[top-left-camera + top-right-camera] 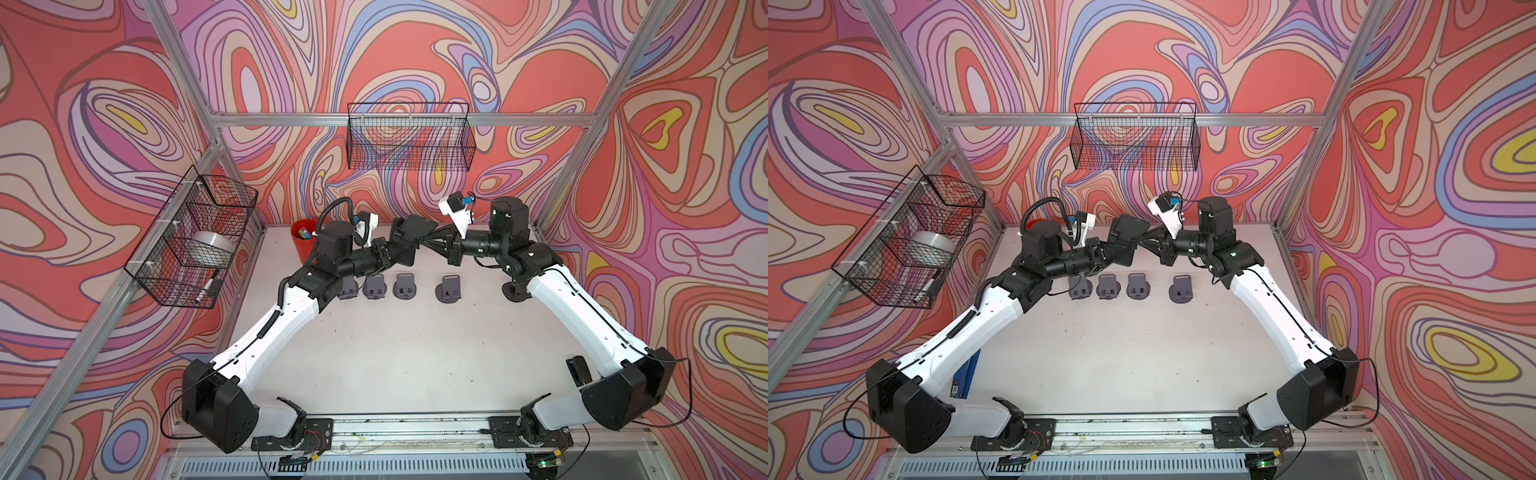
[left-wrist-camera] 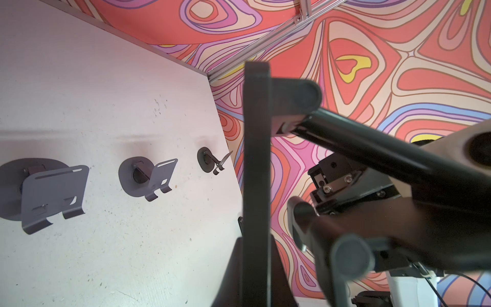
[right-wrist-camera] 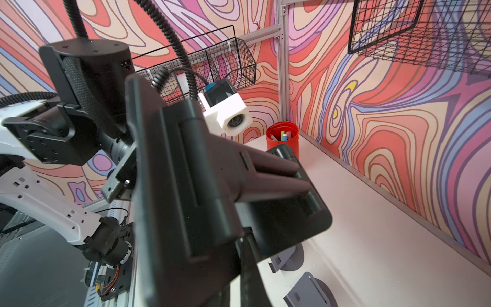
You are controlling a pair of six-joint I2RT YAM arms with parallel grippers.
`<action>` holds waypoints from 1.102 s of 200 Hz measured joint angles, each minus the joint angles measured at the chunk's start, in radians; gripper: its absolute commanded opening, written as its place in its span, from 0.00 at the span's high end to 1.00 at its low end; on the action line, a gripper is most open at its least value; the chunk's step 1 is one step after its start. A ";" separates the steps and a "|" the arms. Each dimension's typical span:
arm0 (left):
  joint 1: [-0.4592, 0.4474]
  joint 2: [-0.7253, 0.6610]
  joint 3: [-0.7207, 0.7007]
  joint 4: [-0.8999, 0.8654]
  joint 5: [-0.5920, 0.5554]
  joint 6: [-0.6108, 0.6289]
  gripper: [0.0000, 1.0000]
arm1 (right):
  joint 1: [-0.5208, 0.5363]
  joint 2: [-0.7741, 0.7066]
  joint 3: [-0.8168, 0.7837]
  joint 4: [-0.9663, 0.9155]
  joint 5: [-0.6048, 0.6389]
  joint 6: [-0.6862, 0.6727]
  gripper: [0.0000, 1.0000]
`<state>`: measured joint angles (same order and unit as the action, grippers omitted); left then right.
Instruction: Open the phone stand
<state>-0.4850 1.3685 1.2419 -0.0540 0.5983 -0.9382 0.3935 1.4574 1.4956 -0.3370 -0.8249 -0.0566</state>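
You're mid-unfold: the black hinged plastic phone stand (image 1: 415, 227) hangs in the air over the back of the white worktop (image 1: 395, 353), with the left gripper (image 1: 388, 254) clamped on one plate and the right gripper (image 1: 427, 243) pinching the other part, so next looks like swinging them apart at the hinge.

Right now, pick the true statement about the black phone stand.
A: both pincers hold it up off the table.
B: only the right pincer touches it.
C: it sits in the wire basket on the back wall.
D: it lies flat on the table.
A: the black phone stand hangs above the table, with the left pincer and right pincer shut on it from opposite sides.
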 measured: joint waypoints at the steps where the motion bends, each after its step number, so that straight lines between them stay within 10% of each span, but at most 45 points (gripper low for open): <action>1: 0.000 0.000 -0.001 0.001 0.000 0.001 1.00 | 0.000 0.000 0.000 0.000 -0.001 0.000 1.00; 220: -0.011 0.092 -0.063 0.280 -0.020 0.063 1.00 | -0.033 -0.032 -0.069 0.030 -0.059 0.116 1.00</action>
<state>-0.4965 1.4605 1.1786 0.2264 0.5781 -0.8753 0.3603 1.4250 1.4261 -0.3073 -0.8841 0.0589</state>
